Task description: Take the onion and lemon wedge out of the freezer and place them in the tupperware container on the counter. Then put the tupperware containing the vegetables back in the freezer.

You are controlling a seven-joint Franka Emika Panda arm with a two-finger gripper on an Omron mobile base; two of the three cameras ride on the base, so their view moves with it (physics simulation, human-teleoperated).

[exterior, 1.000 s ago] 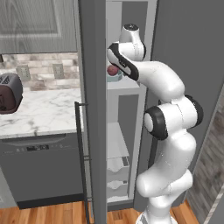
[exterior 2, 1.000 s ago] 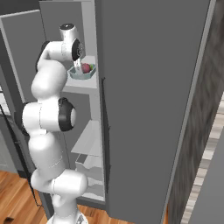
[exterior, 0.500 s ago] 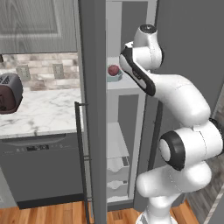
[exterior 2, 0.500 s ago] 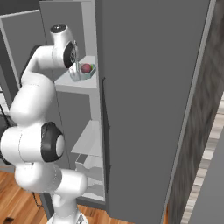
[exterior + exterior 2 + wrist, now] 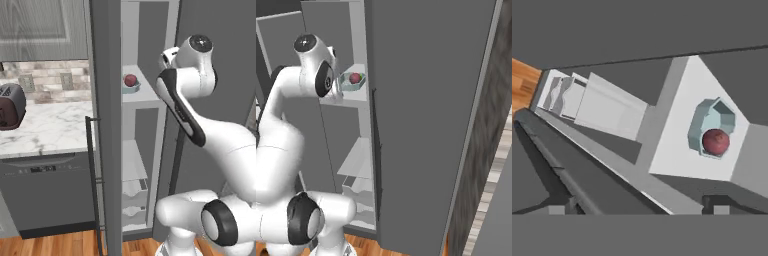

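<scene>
The freezer (image 5: 105,125) stands open, its upper white shelf (image 5: 677,135) in sight. On that shelf rests the pale teal tupperware container (image 5: 709,117), with the dark red onion (image 5: 715,141) inside it. Both base views also catch the tupperware (image 5: 134,89) (image 5: 347,82) and the onion (image 5: 130,80) (image 5: 355,77). The lemon wedge is hidden from me. My gripper (image 5: 637,207) is open and holds nothing. It hangs back from the shelf, well apart from the tupperware. To the left of the freezer lies the marble counter (image 5: 50,125).
A dark red toaster (image 5: 10,105) stands on the counter at the far left. The freezer door's long dark handle (image 5: 92,175) hangs beside the opening. White drawers (image 5: 132,192) sit low inside the freezer. Wood floor (image 5: 522,82) shows beyond the drawers.
My arm has drawn back out of the freezer, away from the shelf. The tupperware with the onion stays where it was on the shelf. The jaws remain wide.
</scene>
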